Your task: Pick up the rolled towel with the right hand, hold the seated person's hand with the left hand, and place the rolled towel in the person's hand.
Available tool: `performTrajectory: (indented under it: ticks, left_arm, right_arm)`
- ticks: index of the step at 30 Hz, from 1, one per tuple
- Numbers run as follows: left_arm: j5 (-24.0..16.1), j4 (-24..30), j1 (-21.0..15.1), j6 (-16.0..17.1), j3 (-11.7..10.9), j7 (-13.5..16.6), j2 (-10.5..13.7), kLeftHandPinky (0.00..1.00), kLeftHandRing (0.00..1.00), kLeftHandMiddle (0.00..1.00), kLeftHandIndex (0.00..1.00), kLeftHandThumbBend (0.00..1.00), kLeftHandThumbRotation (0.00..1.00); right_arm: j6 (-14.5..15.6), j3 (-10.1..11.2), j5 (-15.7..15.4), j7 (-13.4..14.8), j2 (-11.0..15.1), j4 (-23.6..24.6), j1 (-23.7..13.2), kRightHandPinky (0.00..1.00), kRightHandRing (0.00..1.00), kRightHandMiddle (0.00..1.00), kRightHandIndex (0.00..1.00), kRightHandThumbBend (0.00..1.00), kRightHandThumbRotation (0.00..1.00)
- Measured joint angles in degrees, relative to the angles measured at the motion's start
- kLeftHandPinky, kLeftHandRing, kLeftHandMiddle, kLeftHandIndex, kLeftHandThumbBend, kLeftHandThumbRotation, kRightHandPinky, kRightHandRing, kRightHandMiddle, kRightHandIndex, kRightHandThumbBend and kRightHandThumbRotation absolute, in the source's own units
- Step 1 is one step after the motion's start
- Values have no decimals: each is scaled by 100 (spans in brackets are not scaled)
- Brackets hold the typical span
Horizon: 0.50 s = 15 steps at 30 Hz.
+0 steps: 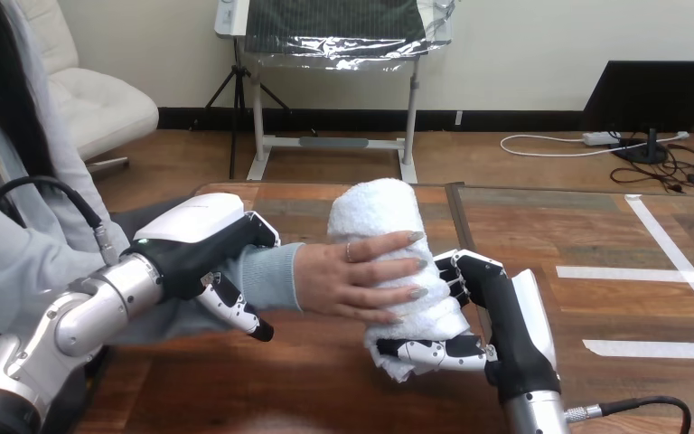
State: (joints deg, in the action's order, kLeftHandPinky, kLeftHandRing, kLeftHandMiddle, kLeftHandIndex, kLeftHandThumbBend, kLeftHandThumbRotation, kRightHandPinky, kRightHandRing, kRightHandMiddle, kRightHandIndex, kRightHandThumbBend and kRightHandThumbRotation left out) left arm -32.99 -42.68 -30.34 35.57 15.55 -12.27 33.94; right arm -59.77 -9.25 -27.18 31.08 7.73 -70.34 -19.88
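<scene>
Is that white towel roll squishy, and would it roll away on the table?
Probably squishy: the rolled towel looks fluffy and dents where the person's hand and the robot's right hand wrap it. Likely light for its size. Being round, it might roll if laid down, though fuzzy cloth rarely slips.

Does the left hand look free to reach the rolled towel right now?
Probably not: the left hand grips the person's wrist, and the person's hand lies between it and the rolled towel.

head cam: up on the robot's head
facing: forward and down across the table (pixel 325 384)
nearness: close, left hand (pixel 194 233) and right hand (pixel 499 312) land mid-frame, arms (pixel 81 312) entering at the bottom corners
</scene>
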Motion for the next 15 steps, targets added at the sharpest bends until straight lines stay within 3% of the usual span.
performTrajectory:
  ticks: [15]
  left_arm:
    - [1, 7, -11, 5, -2, 1, -11, 29, 35, 41, 42, 84, 1]
  right_arm:
    - [0, 0, 1, 13, -6, 1, -1, 30, 36, 44, 44, 80, 0]
